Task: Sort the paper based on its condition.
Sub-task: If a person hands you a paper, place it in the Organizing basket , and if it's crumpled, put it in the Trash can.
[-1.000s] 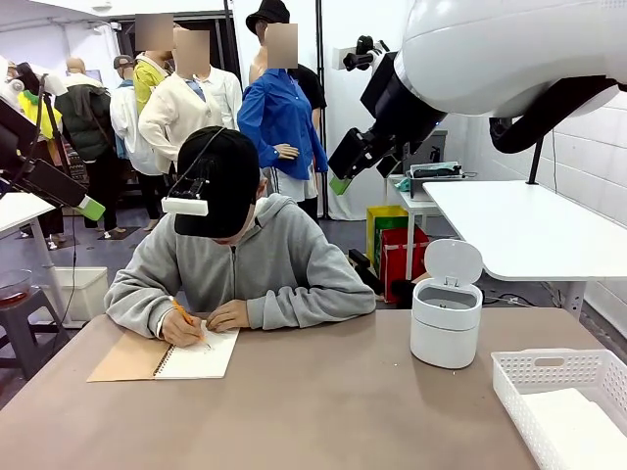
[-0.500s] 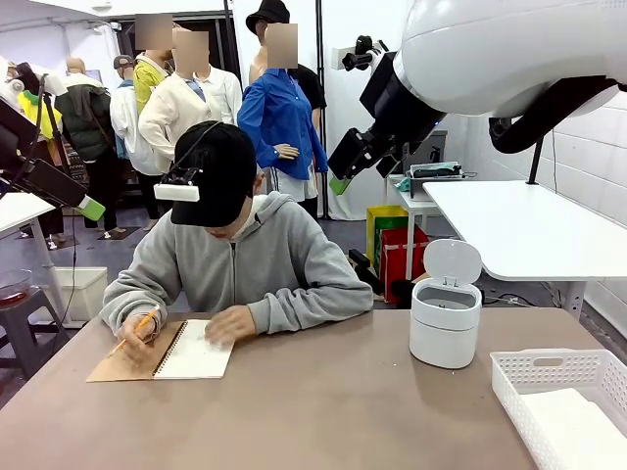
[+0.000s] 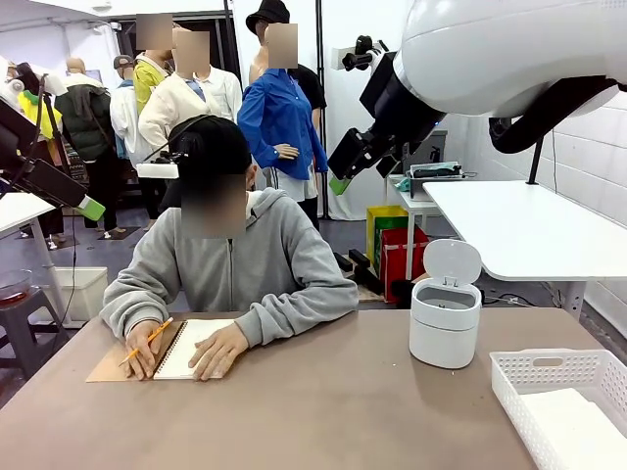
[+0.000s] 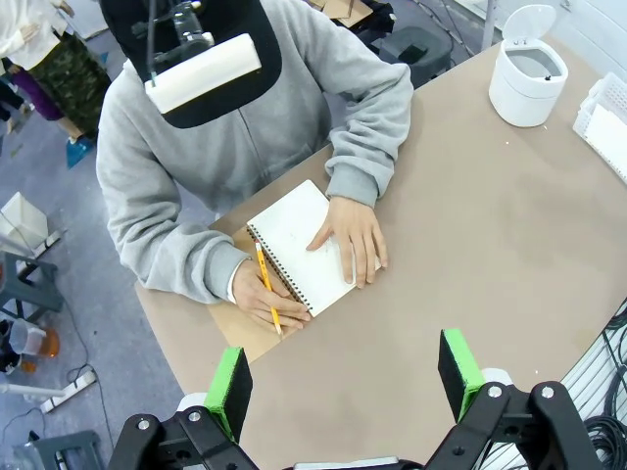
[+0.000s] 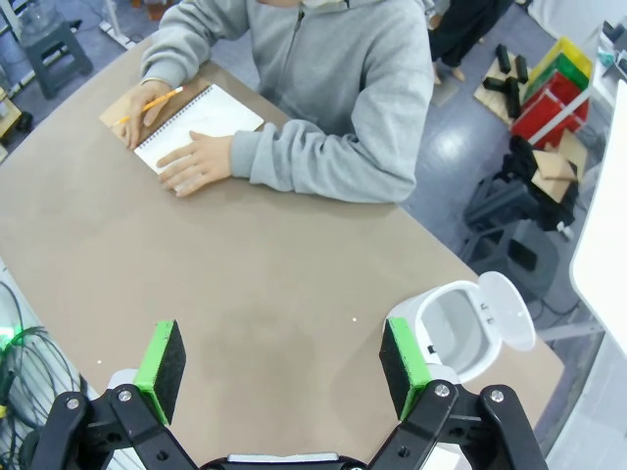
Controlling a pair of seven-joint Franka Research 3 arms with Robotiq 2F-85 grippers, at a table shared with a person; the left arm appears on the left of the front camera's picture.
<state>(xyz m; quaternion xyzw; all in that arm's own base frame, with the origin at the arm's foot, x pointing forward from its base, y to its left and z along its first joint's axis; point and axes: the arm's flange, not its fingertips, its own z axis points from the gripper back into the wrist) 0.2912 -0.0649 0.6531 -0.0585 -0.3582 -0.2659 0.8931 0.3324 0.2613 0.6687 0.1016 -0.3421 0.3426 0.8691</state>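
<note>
Left gripper (image 4: 343, 377) and right gripper (image 5: 284, 364) hang above the brown table (image 3: 323, 411), jaws spread wide and empty. Smooth white paper (image 3: 578, 426) lies flat in the white basket (image 3: 549, 372) at near right. At far left, a person's hand (image 3: 217, 351) covers part of the spiral notebook (image 3: 181, 345); the other holds a pencil (image 3: 147, 341). A white bin (image 3: 446, 323), lid up, stands between notebook and basket.

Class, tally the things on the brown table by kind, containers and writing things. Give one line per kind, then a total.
Containers: 2 (white bin, white basket)
Writing things: 2 (spiral notebook, pencil)
Total: 4
</note>
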